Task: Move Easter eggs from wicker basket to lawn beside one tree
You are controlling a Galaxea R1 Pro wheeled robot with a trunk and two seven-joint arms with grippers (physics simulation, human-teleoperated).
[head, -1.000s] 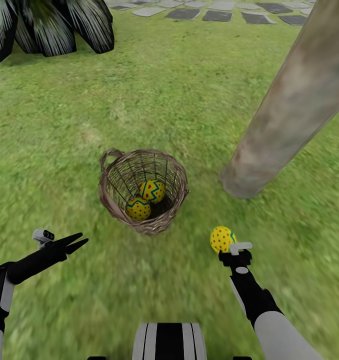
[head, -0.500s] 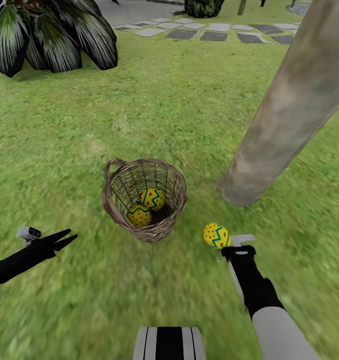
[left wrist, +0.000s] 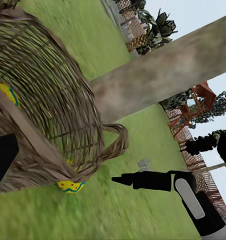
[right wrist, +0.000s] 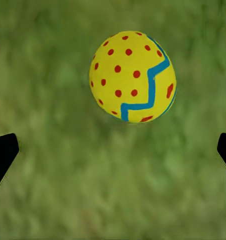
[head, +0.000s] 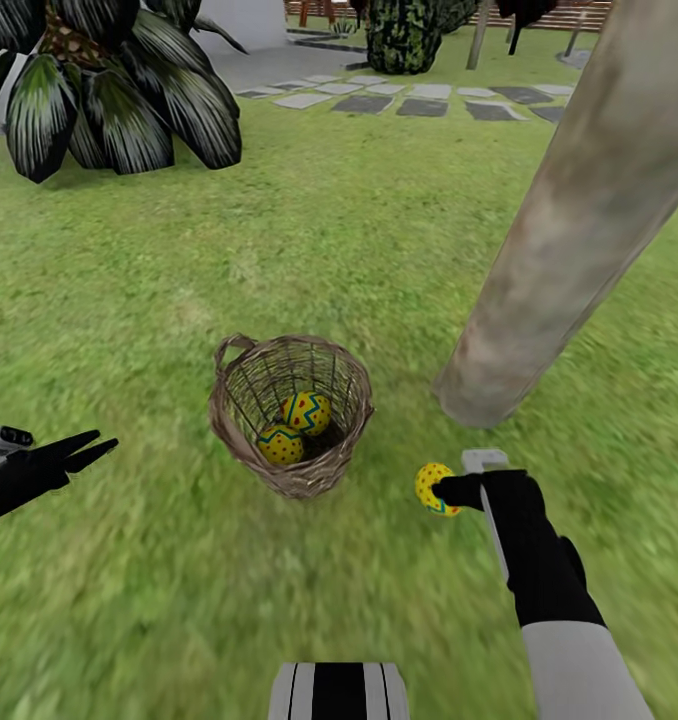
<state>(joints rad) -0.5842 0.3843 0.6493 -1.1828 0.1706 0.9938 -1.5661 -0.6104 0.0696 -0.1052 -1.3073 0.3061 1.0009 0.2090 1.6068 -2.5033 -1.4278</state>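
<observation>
The right claw has tipped over and risen away from the lawn since a second ago, when it held an egg up above the grass. Now its fingers stand wide apart in the right wrist view, their dark tips at either edge, and the egg sits free between them against the grass, touching neither. In the head view this egg is at the tip of the claw, on or just above the ground, near the foot of the tree and beside the basket. So I judge the first egg has just been let go next to the trunk.

Two eggs are left in the basket, one resting against the other. The left claw has drawn back toward the left edge; its fingers are a little apart and it holds nothing.

The task is about a third done. The next step would be to reach back into the basket, taking care not to knock the freed egg away from the tree.
</observation>
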